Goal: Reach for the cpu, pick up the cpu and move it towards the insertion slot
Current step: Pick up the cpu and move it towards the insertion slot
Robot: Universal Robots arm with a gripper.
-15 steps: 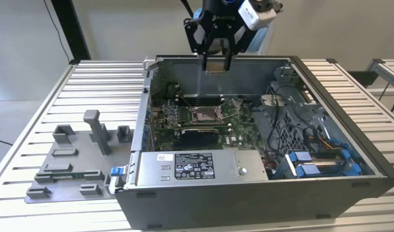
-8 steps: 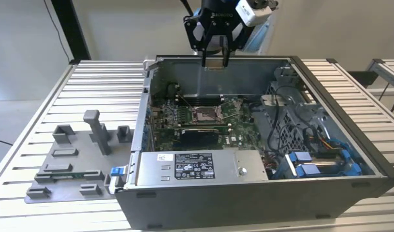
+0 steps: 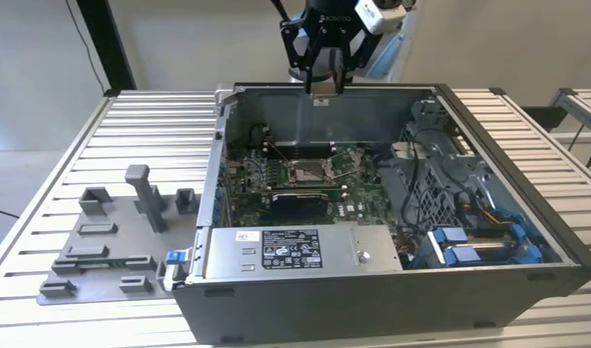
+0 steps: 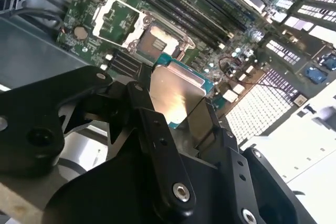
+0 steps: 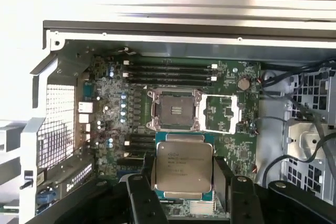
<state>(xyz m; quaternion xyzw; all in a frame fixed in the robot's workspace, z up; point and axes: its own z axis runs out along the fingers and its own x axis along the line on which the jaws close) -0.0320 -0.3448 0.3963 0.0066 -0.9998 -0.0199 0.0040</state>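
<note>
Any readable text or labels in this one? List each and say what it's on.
Nothing can be quoted as read.
Label on the power supply: print too small to read.
Top of the cpu, held in the gripper: faint lines of print, too blurred.
Circuit board: markings too small.

A robotics lab or test workshop: an opened desktop computer case (image 3: 392, 210) lies on a workbench of ribbed aluminium profiles (image 3: 150, 130), its green motherboard (image 3: 305, 174) exposed to the camera. Beside the case, on the exterior view's left, sits a grey plastic fixture plate (image 3: 112, 239) with upright blocks. A black industrial robot arm (image 3: 326, 36) hangs above the case's far wall. Plain pale walls (image 3: 179, 43) and a bare floor (image 3: 14, 174) surround the bench, with a black cable (image 3: 83, 43) running down the wall behind.
</note>
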